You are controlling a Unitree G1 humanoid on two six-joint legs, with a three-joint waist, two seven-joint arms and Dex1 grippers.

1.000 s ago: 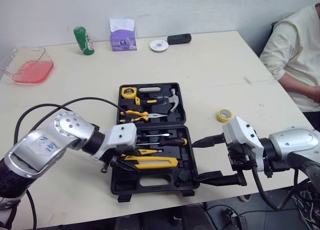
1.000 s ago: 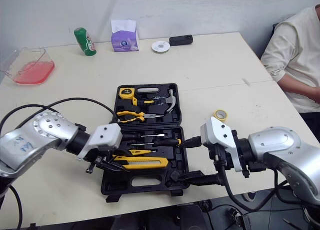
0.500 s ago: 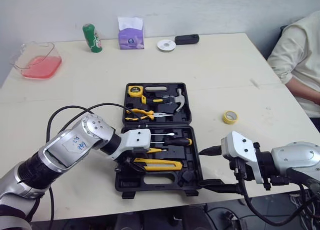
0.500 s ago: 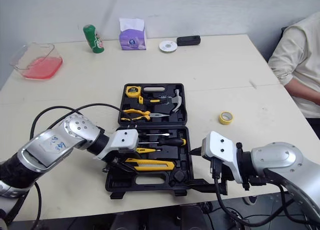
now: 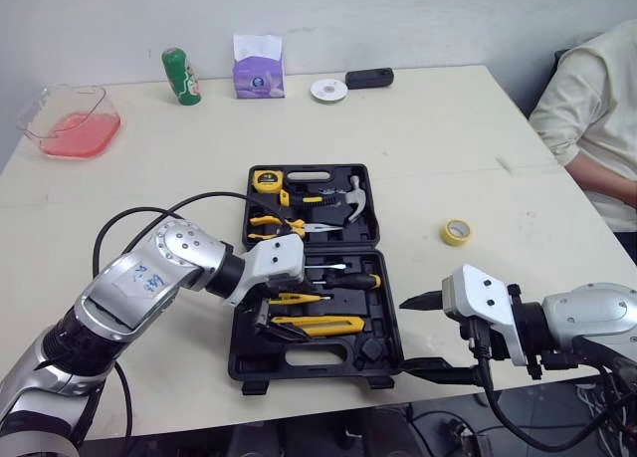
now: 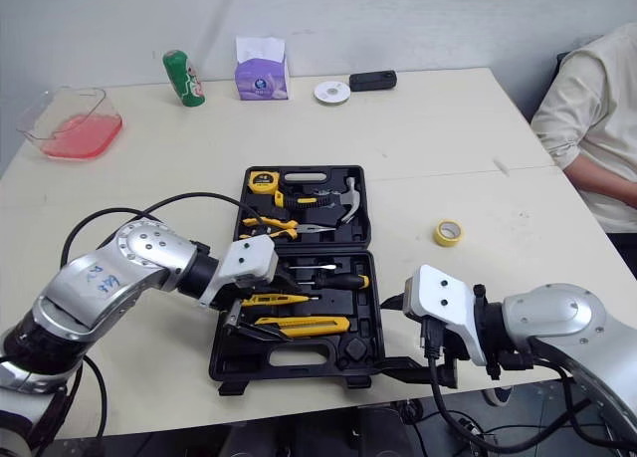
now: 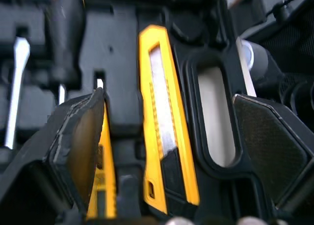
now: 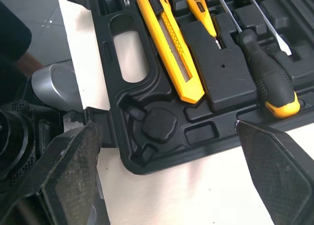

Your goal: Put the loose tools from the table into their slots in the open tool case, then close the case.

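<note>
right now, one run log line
left gripper open over utility knife | right gripper open by open tool case | tape roll on table

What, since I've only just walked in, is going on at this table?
A humanoid robot is packing an open tool case. Its left end effector, open, hovers over the yellow utility knife in the near half. The right end effector, also open, sits at the case's near right corner. A yellow tape roll lies on the table right of the case.

One tool case (image 5: 358, 236), one tape roll (image 5: 457, 231), one can (image 5: 176, 75)
</note>
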